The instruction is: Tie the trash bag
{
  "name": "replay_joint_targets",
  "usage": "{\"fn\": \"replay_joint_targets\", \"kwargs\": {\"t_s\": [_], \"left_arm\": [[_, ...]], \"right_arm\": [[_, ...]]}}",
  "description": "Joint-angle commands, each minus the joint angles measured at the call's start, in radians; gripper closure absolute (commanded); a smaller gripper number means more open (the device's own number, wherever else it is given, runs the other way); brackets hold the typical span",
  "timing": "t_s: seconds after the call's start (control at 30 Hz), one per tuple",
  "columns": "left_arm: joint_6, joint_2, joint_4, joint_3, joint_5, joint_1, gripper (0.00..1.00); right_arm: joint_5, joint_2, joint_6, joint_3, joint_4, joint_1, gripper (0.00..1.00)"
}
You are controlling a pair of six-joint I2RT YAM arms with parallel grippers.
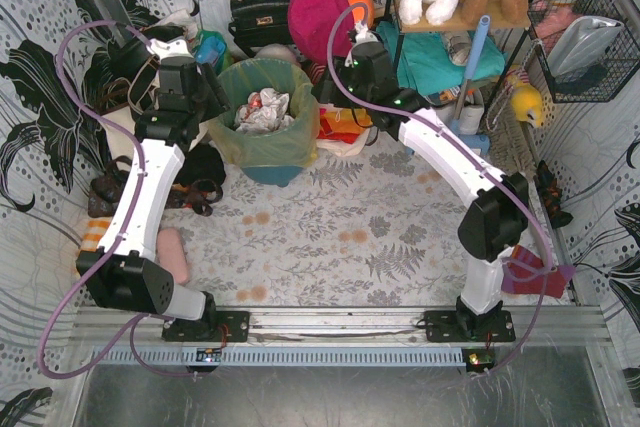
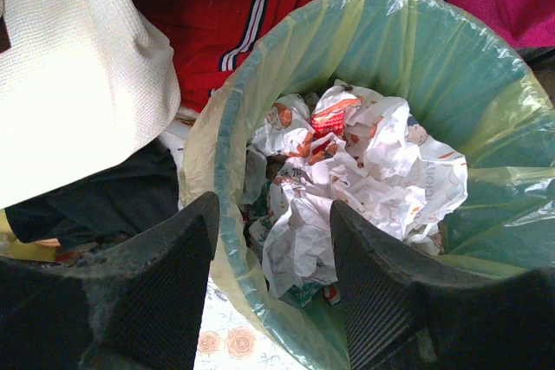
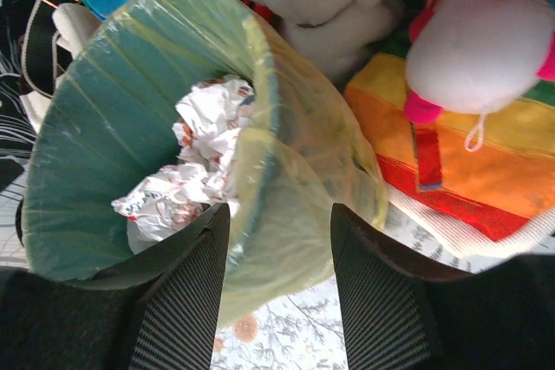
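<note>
Both wide open, left tool (image 2: pixel 273 214) and right tool (image 3: pixel 279 214) flank the trash bag (image 1: pixel 265 147).

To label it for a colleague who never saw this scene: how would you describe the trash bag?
Look to the far side of the leaf-patterned table. There stands a round teal bin; the trash bag lines it, folded over the rim. Unlike the black handbag behind it, it is thin translucent yellow-green plastic holding crumpled white-and-red paper.
</note>
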Motion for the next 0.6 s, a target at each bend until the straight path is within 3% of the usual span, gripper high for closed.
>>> {"fn": "replay_joint_targets", "kwargs": {"t_s": [0.0,0.17,0.57], "left_arm": [[0.029,0.016,0.001,0.031,-0.047,-0.002,0.38],[0.032,0.037,-0.012,0.037,-0.099,0.002,0.39],[0.023,0.084,0.014,0.024,-0.007,0.026,0.46]], "right_arm": [[-0.021,0.067,0.031,0.123,-0.013,0.023,0.51],[-0.006,0.124,0.027,0.197,-0.031,0.040,0.55],[0.008,0.198,0.025,0.271,-0.063,0.043,0.60]]}}
